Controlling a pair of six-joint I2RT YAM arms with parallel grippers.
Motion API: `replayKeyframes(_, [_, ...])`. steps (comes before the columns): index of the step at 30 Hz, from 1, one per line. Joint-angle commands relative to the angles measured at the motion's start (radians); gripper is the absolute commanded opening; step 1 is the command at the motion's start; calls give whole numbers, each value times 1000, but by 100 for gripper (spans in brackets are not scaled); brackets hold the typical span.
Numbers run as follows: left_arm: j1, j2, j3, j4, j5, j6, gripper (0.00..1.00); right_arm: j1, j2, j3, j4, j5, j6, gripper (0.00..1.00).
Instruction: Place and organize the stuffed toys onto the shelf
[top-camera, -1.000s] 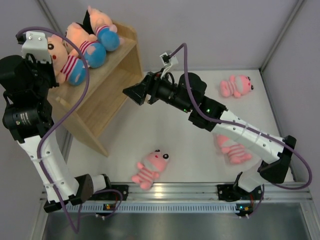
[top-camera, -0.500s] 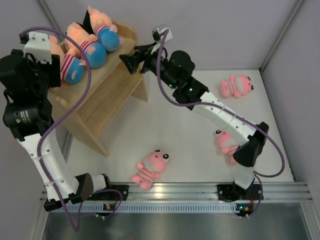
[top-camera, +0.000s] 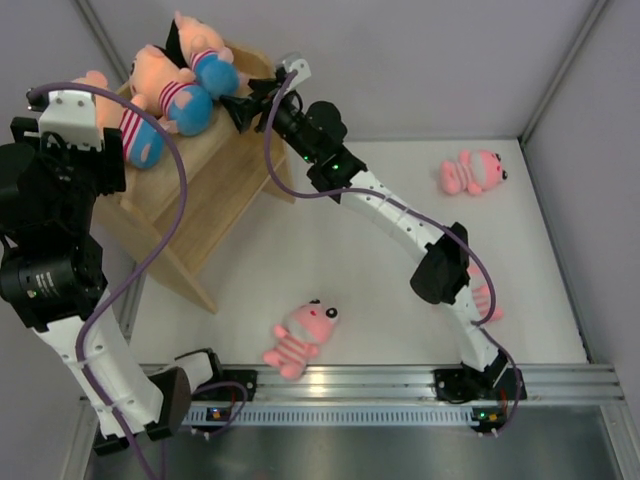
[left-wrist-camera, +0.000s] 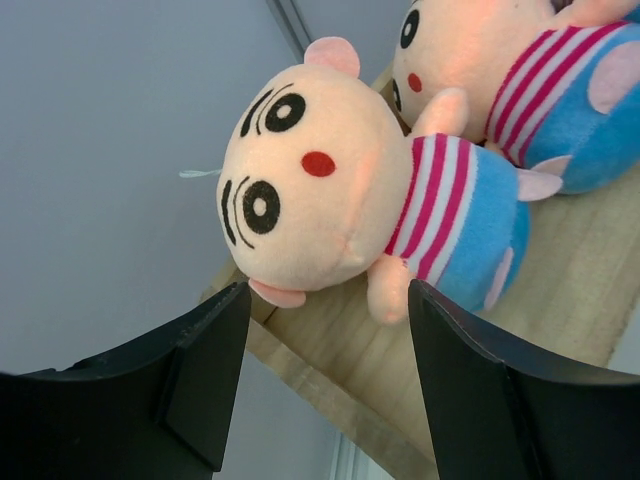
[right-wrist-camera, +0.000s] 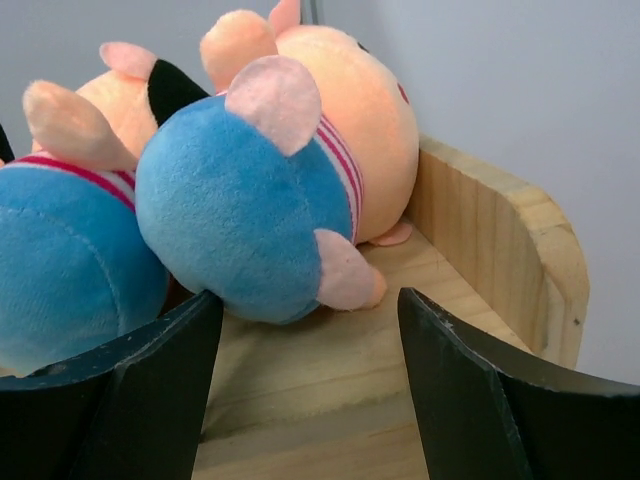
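Note:
Three boy stuffed toys lie in a row on the top of the wooden shelf (top-camera: 215, 175): one at the left (top-camera: 135, 142), one in the middle (top-camera: 170, 92), one at the back (top-camera: 205, 55). My left gripper (left-wrist-camera: 328, 296) is open just short of the left toy (left-wrist-camera: 320, 190), which rests on the shelf board (left-wrist-camera: 560, 290). My right gripper (right-wrist-camera: 310, 300) is open at the blue shorts of the back toy (right-wrist-camera: 240, 210), not holding it. Pink animal toys lie on the table at the far right (top-camera: 478, 172), near the front (top-camera: 300, 335), and partly under my right arm (top-camera: 485, 300).
The shelf stands tilted at the back left against the grey wall. Its raised side panel (right-wrist-camera: 490, 260) is right beside my right finger. The right arm (top-camera: 400, 215) stretches across the white table. A metal rail (top-camera: 340, 380) runs along the near edge.
My left gripper has opened just short of the left boy toy on the shelf. The right arm has swung toward the back and slightly left, from above the table to the shelf top.

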Motion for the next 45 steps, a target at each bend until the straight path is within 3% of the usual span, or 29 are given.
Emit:
replayKeyframes(1, [3, -38, -23, 5, 66, -33, 70, -24, 15, 119, 133, -49, 14, 70])
replayKeyframes(10, [3, -64, -100, 7, 181, -81, 70, -21, 79, 191, 140, -124, 30, 71])
replayKeyframes(14, [3, -58, -108, 7, 166, -78, 70, -13, 101, 205, 133, -124, 31, 65])
replayKeyframes(21, [5, -66, -103, 5, 149, -70, 70, -9, 145, 237, 101, -90, 56, 65])
replayKeyframes(24, [3, -72, -114, 7, 143, -67, 70, -9, 156, 242, 98, -105, 60, 42])
replayKeyframes(25, [3, -75, -120, 7, 143, -67, 70, -7, 152, 240, 91, -105, 57, 0])
replayKeyframes(29, [3, -84, -134, 7, 139, -56, 70, -7, 83, 171, 94, -113, 13, 0])
replayKeyframes(33, [3, -90, -134, 7, 134, -52, 70, -9, 4, 156, 16, -205, -133, 0])
replayKeyframes(37, [3, -102, -140, 5, 129, -44, 70, -9, -66, 120, -73, -280, -396, 0])
replayKeyframes(45, [3, -106, -137, 7, 123, -24, 70, -16, -92, 94, -224, -288, -846, 0])
